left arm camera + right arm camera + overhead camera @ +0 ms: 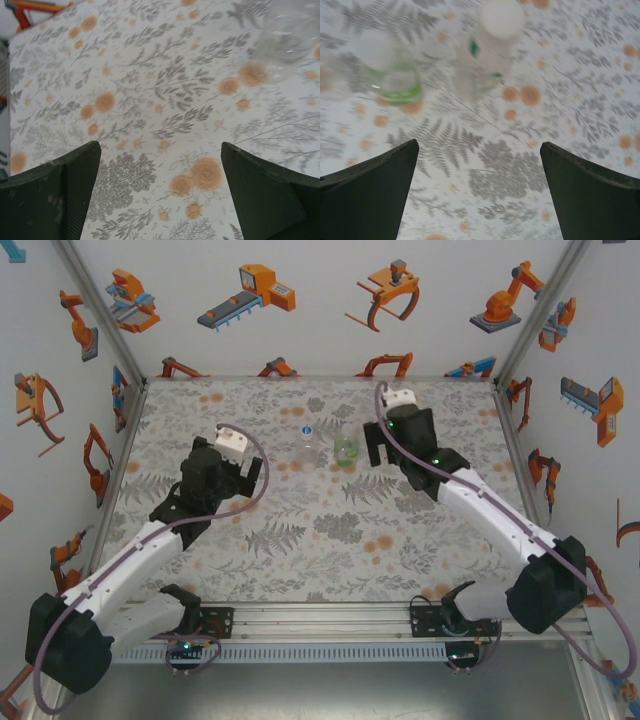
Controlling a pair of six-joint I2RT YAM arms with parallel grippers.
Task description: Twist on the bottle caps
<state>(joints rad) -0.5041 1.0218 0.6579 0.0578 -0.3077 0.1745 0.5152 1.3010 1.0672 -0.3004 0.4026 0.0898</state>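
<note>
In the top view a clear bottle point(308, 447) with a blue cap point(306, 429) stands upright mid-table, and a green bottle point(346, 450) stands just right of it. My left gripper point(250, 474) is open to the left of the clear bottle, apart from it. My right gripper point(378, 454) is open just right of the green bottle. The right wrist view is blurred: the green bottle point(396, 80) and a clear bottle point(487, 60) with a white cap point(501, 17) stand beyond the open gripper point(479, 142). In the left wrist view the open gripper point(160, 145) holds nothing, with a clear bottle point(290, 35) at upper right.
The floral table cover point(320, 530) runs between white side walls printed with orange robots. An aluminium rail point(320, 615) at the near edge carries both arm bases. Bare cover lies in front of the bottles.
</note>
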